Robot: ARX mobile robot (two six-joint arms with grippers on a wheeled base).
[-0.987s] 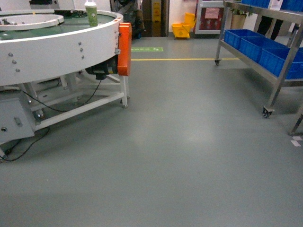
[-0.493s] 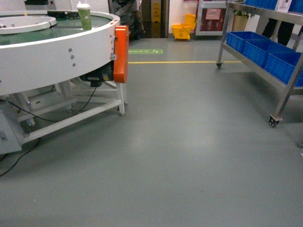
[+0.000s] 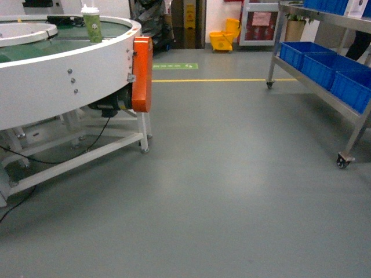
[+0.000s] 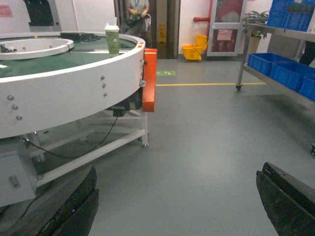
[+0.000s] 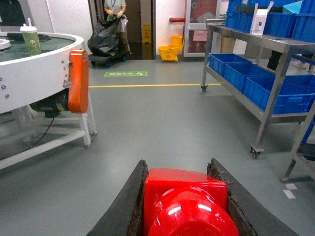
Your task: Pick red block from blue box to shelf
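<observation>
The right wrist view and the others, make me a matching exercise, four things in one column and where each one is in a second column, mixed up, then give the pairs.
Things:
1. red block
2. green cup
3. yellow mop bucket
4. dark blue crates

Places:
A. on the low tier of the shelf
B. on the floor far back, by the doorway
C. between the fingers of the right gripper
D. standing on the round white conveyor table

Pairs: 1-C, 2-D, 3-B, 4-A
</observation>
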